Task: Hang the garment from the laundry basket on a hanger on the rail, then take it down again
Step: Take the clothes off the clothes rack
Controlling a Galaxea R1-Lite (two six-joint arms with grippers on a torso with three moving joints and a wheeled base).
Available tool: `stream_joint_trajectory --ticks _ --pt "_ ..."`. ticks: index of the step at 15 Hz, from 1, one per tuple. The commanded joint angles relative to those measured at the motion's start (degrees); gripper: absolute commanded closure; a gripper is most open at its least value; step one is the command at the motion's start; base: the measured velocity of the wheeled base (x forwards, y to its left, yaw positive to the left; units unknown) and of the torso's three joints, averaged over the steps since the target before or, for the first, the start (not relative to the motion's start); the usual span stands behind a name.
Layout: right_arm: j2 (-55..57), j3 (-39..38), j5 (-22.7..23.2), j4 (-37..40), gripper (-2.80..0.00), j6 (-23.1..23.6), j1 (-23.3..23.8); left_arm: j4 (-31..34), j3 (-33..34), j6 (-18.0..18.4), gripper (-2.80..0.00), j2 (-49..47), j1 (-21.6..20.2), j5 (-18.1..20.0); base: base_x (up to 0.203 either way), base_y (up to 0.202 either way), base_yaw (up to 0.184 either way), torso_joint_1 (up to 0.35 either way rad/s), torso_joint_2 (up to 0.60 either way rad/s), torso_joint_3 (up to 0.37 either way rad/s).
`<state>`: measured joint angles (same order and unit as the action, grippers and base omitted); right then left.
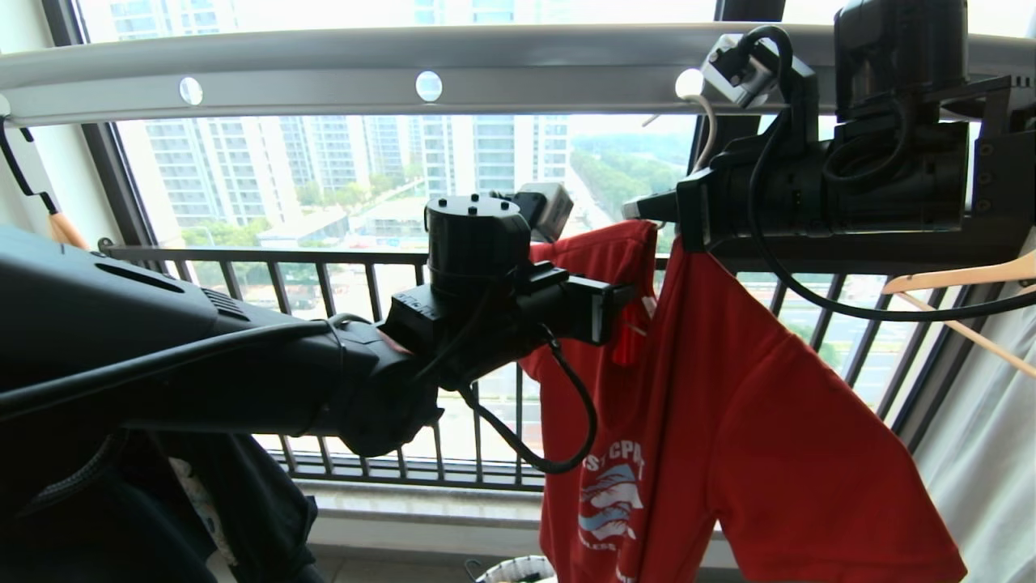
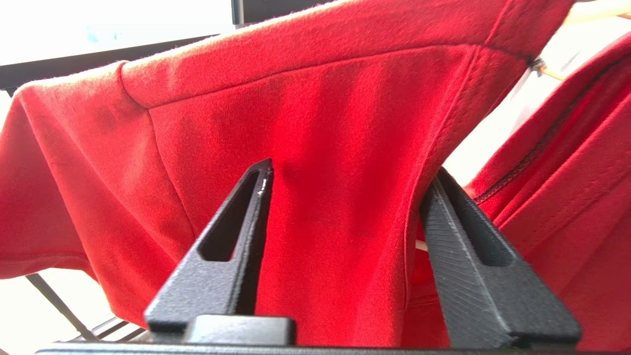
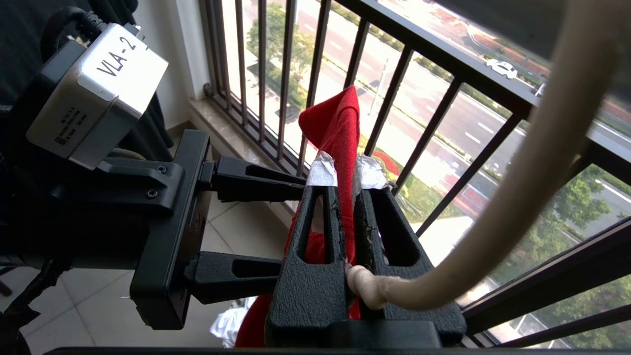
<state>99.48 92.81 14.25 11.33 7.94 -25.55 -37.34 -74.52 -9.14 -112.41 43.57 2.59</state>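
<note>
red garment (image 1: 728, 405) half hidden by arms, hanger (image 3: 517, 162) mostly covered

One red T-shirt (image 1: 728, 421); two claws; one rail (image 1: 324, 73); one basket (image 1: 518, 571).

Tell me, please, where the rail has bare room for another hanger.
The rail is bare from the black hook at its left end to the hanger. Beyond that it is crowded: left gripper at the garment, right gripper, wooden hanger.

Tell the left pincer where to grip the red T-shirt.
Grip the T-shirt at the hanging fold below its shoulder seam, coming level from the robot's side. The left pincer is open with that fold between its fingers; the right pincer already pinches the collar.
</note>
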Motion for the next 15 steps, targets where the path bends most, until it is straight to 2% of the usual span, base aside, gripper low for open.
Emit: stream_joint_trajectory --ticks 1,5,9,15 --pt "-0.07 0.01 0.08 0.01 0.00 0.06 -0.02 -0.28 -0.54 -0.09 0.00 -1.86 -0.33 -0.04 0.000 0.000 0.000 0.000 0.00 0.000" --pt "-0.07 0.01 0.08 0.01 0.00 0.06 -0.02 -1.51 0.42 -0.09 0.00 1.31 -0.36 -1.02 0.000 0.000 0.000 0.000 0.00 0.000" --pt "0.28 0.00 0.08 0.01 0.00 -0.03 0.05 -4.14 4.98 0.08 0.00 5.80 -0.16 -0.66 0.000 0.000 0.000 0.000 0.00 0.000" --pt "-0.16 -0.17 0.08 0.10 0.00 -0.03 -0.55 -3.99 1.21 -0.02 0.00 4.05 -0.17 -0.73 0.000 0.000 0.000 0.000 0.00 0.000"
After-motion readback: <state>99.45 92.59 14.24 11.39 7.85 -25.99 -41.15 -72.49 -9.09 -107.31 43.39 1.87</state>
